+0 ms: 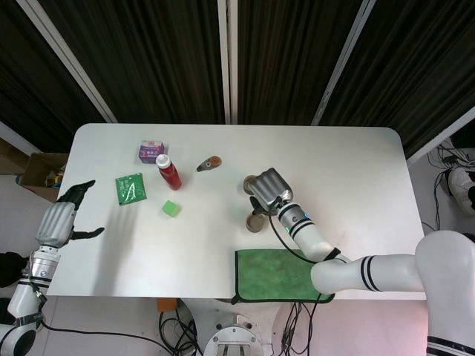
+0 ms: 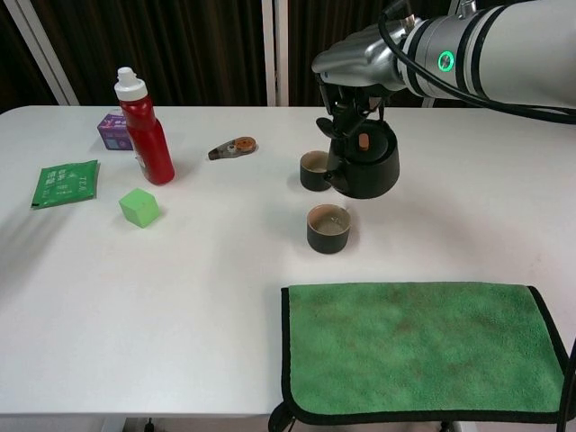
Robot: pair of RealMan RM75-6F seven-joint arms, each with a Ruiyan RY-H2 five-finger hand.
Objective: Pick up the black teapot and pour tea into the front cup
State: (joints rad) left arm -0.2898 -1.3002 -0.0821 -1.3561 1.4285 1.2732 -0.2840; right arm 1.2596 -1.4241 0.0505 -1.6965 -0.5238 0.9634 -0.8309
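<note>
My right hand (image 2: pixel 360 67) holds the black teapot (image 2: pixel 364 166) by its handle, lifted above the table and nearly upright. Its spout sits just above and behind the front cup (image 2: pixel 328 229), a dark cup with liquid inside. The back cup (image 2: pixel 315 171) stands just left of the teapot. In the head view my right hand (image 1: pixel 270 189) covers the teapot, with the front cup (image 1: pixel 254 222) below it. My left hand (image 1: pixel 61 221) hovers off the table's left edge, fingers spread, holding nothing.
A green cloth (image 2: pixel 423 351) lies at the front right. A red bottle (image 2: pixel 146 128), purple box (image 2: pixel 113 130), green packet (image 2: pixel 65 184), green cube (image 2: pixel 139 207) and a small tape dispenser (image 2: pixel 232 148) sit on the left half of the white table (image 2: pixel 180 297).
</note>
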